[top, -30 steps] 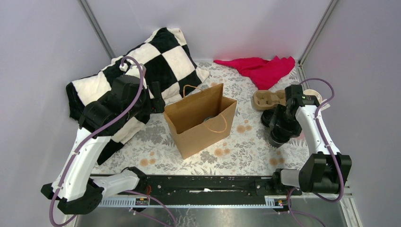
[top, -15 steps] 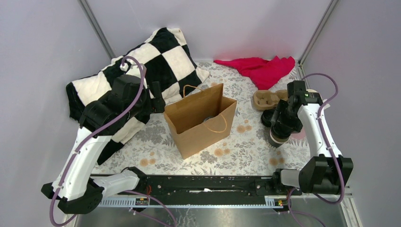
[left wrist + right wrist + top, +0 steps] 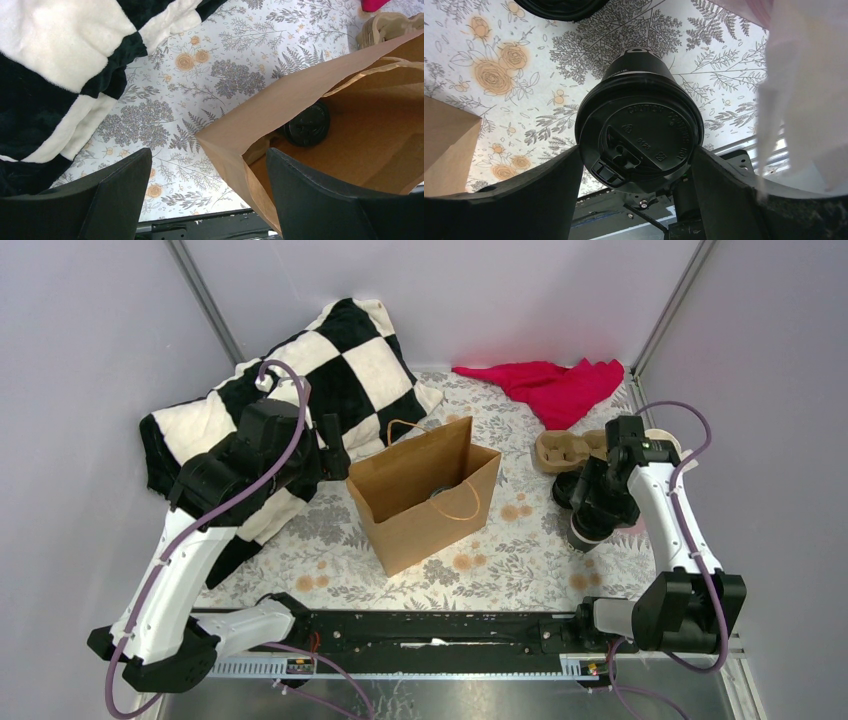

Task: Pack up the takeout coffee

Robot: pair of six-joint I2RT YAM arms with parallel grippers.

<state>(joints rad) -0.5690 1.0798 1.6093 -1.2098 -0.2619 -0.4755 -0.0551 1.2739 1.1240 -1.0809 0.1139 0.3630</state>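
Clearly, the small black disposable coffee cup with a round black lid [image 3: 639, 130] was clamped between the two fingers of my right gripper [image 3: 636, 156], which pressed on its sides. It was near the right edge of the flowered table cover [image 3: 520, 550], well apart from the tall brown paper bag [image 3: 425, 495]. Whether its bottom touched the cover I could not tell.

A second black lidded cup [image 3: 306, 125] stood already on the bottom of the bag, close to one wall. A third black cup [image 3: 566, 490] stood on the cover just beside the one I held, in front of the beige moulded cardboard carrier [image 3: 565, 447].

My left gripper [image 3: 205, 160] hung wide apart and empty above the left corner of the bag mouth, gripping nothing. Beside it lay the black-and-white checkered blanket [image 3: 290, 390], and at the back a red cloth [image 3: 550, 385].

I judged the task about one third done: one cup was packed, one was in hand and had to go over the bag mouth, and one was not yet taken.
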